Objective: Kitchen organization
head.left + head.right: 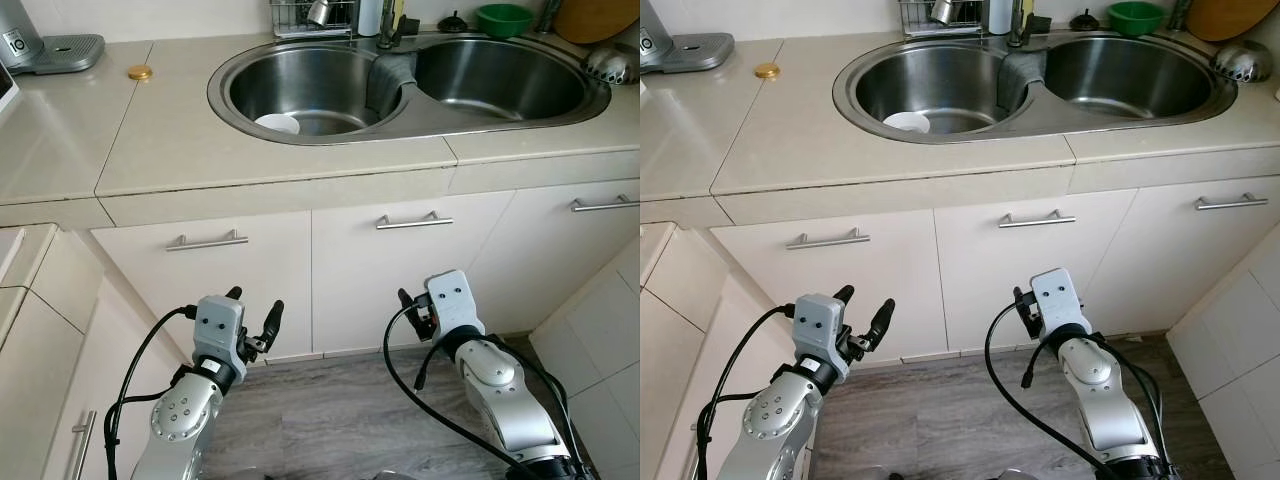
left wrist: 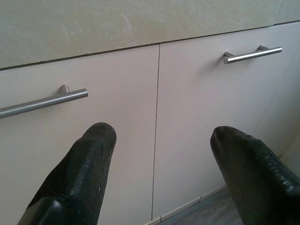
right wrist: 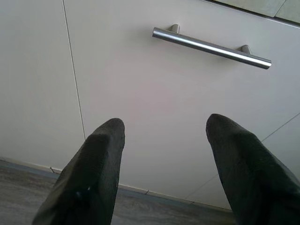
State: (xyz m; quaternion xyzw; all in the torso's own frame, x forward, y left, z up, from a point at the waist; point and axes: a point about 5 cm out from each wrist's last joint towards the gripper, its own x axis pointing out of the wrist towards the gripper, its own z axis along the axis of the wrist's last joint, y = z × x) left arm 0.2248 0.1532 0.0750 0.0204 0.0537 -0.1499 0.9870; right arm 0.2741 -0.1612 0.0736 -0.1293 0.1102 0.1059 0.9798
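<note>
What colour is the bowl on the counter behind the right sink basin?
Green; the bowl shows best in the left eye view.

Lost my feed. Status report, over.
Both claws open and empty, left claw, right claw, low before the cabinet doors. White bowl in sink. Nothing blocking.

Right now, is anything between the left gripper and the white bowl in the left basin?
Yes. The left gripper hangs low, open, in front of the cabinet doors. The white bowl lies inside the left basin, so the counter edge and sink rim stand between them; the arm must rise over both.
</note>
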